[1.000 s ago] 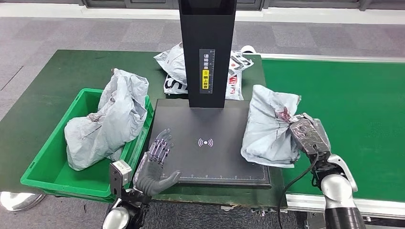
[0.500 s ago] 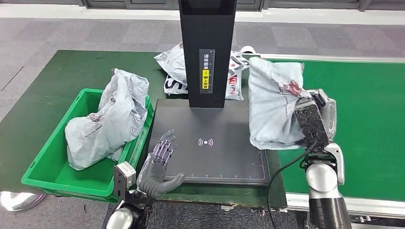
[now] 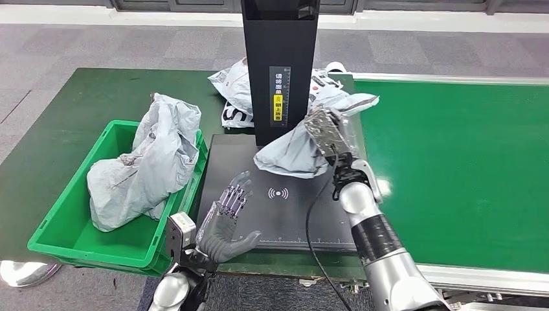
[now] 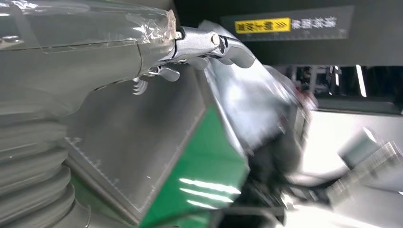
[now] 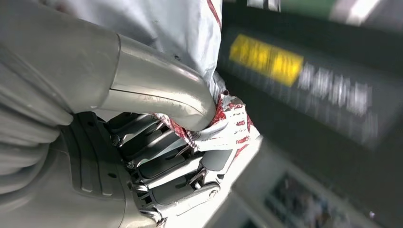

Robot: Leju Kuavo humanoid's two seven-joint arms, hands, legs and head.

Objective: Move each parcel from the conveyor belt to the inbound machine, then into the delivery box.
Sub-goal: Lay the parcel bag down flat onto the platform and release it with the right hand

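while head view hides it, r wrist cam shows right hand (image 5: 157,156) gripping parcel (image 5: 157,33).

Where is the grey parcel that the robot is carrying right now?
In the head view, the grey parcel hangs from the right robot hand over the black scanner plate, beside its column.

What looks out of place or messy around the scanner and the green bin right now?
The grey parcel in the green bin sticks up well above the rim and slumps over the wall on the scanner side. A crumpled white printed bag lies behind the scanner column. The right hand holds another grey parcel bunched over the scanner plate.
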